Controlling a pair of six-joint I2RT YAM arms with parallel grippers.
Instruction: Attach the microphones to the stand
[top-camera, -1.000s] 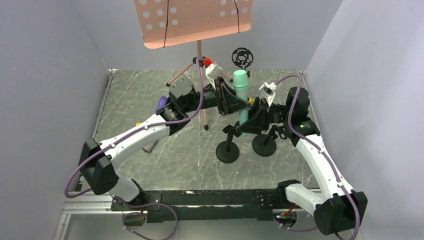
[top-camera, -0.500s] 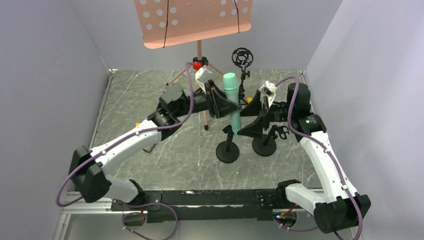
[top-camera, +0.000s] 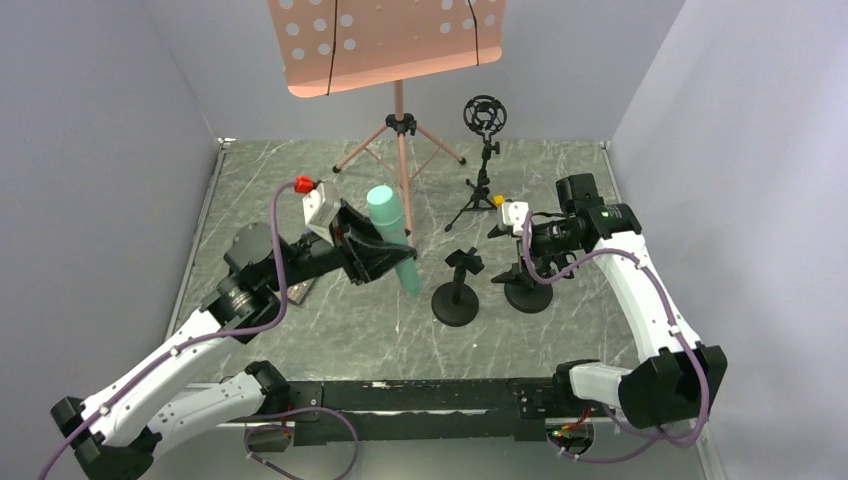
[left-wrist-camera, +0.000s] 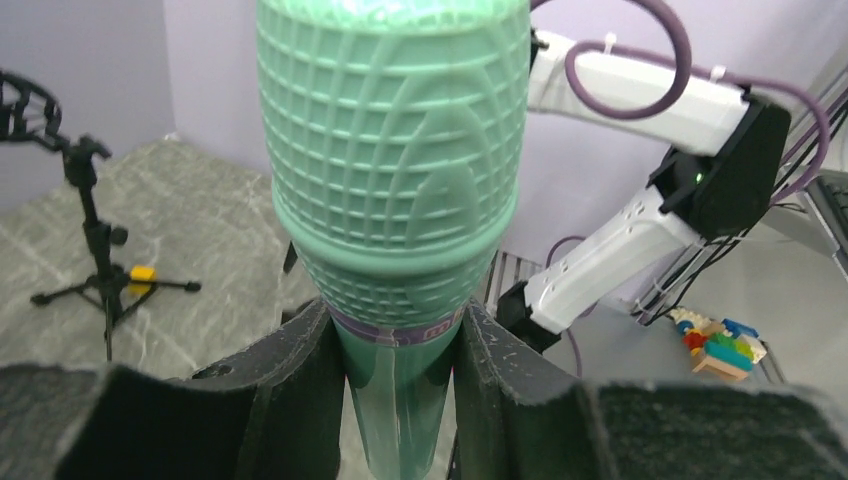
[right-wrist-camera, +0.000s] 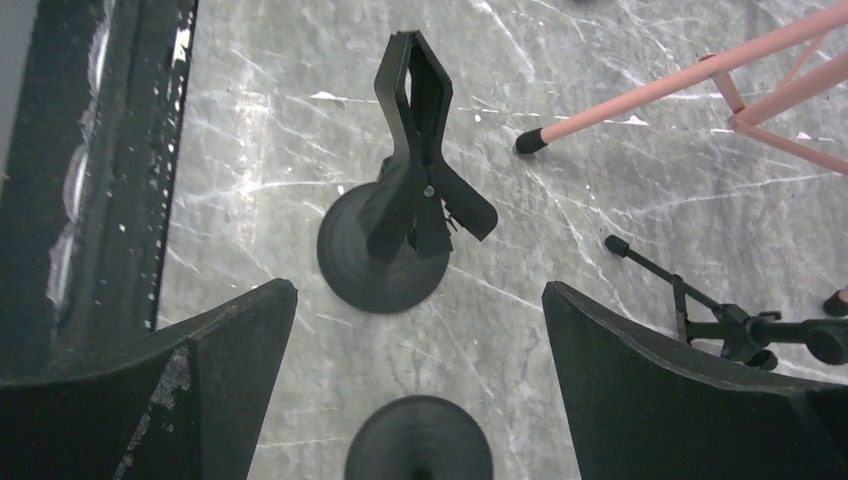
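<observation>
My left gripper (top-camera: 378, 258) is shut on the mint green microphone (top-camera: 393, 238), which tilts with its head up, above the table left of the stands. In the left wrist view its ribbed head (left-wrist-camera: 390, 150) fills the frame, and the fingers (left-wrist-camera: 300, 370) clamp the slim body just under it. Two black round-base stands are on the table: one with a spring clip on top (top-camera: 457, 293) (right-wrist-camera: 412, 200), and one further right (top-camera: 527, 290) (right-wrist-camera: 420, 445). My right gripper (top-camera: 522, 258) (right-wrist-camera: 420, 290) hangs open over them, holding nothing.
A pink music stand (top-camera: 390, 40) on tripod legs (top-camera: 400, 150) rises at the back. A small black tripod (top-camera: 480, 200) carries a ring-shaped shock mount (top-camera: 485, 113) beside it. A slim grey object (top-camera: 300, 291) peeks out by my left arm. Grey walls close in both sides.
My left arm has drawn back to the left and nearer, carrying the green microphone away from the stands. My right gripper let go, opened wide and sank lower, now pointing down.
</observation>
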